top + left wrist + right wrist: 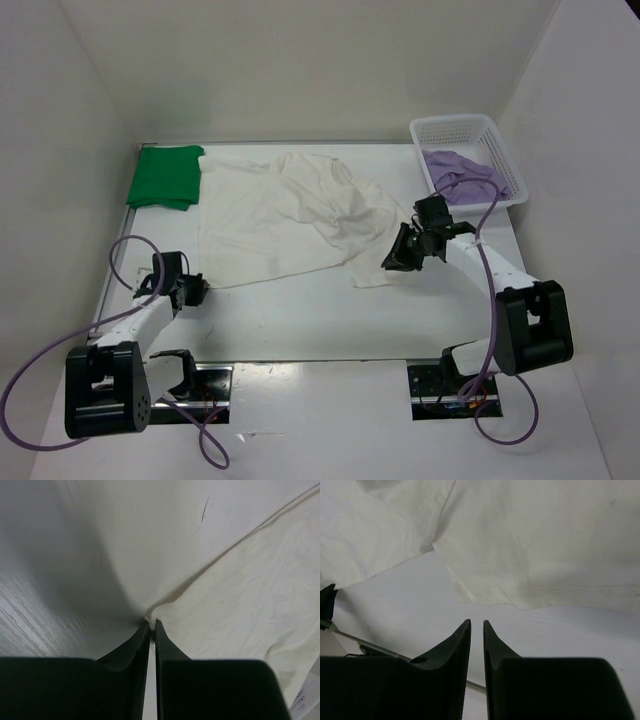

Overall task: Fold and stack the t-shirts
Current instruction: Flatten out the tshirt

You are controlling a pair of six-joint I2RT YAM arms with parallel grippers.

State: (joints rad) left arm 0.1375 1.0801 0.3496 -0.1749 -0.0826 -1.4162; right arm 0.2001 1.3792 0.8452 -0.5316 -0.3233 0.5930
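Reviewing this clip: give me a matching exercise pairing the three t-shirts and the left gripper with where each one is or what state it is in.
Column one:
1. green t-shirt
2. white t-shirt
3. lavender t-shirt
4. left gripper

Column two:
A. inside the white mesh basket
B. spread out, rumpled, mid-table
C. shut on a corner of white cloth
D. folded at the far left corner of the table

Pairs: 1-D, 2-B, 3-A, 4-C

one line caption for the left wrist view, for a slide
Left gripper shut on a corner of the white t-shirt.
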